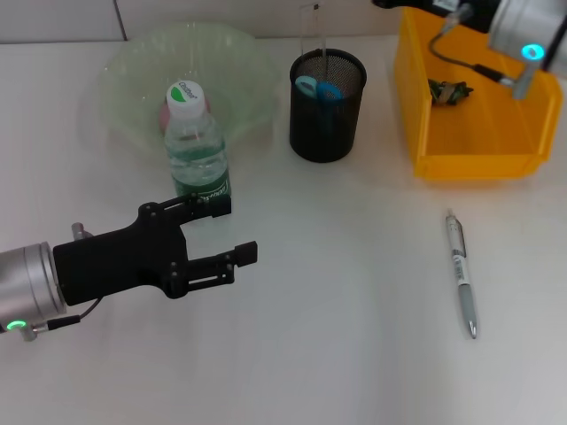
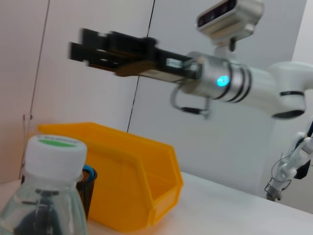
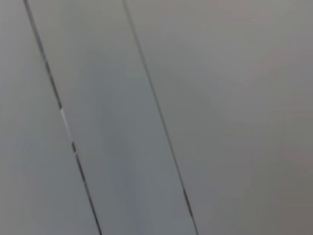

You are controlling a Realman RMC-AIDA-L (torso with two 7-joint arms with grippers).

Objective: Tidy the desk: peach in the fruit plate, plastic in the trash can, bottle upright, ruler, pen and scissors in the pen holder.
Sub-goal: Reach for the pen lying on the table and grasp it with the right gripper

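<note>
One bottle [image 1: 197, 142] stands upright on the desk [image 1: 337, 336], white cap uppermost, touching the near rim of the single fruit plate [image 1: 133, 66]; one peach [image 1: 165, 115] lies inside that plate, largely hidden behind the bottle so that only a pink sliver shows. One pen holder [image 1: 327, 106] contains one pair of scissors [image 1: 317, 88], of which only the blue handles are visible, and one ruler [image 1: 309, 31], clear and hard to trace against the wall. One trash can [image 1: 469, 133] holds one scrap of plastic [image 1: 447, 92]. One pen [image 1: 462, 274] lies flat on the desk, well apart from both grippers. The left gripper [image 1: 232, 228] extends horizontally, jaws released and empty; its far finger tip lies just beside the bottle's base, its near finger over bare desk. The right gripper [image 2: 85, 47] is raised above the trash can, its arm cut off at the top edge of the head view; in the left wrist view it appears blurred, and whether its jaws are parted or closed cannot be told. The right wrist view shows only blank wall panels.
</note>
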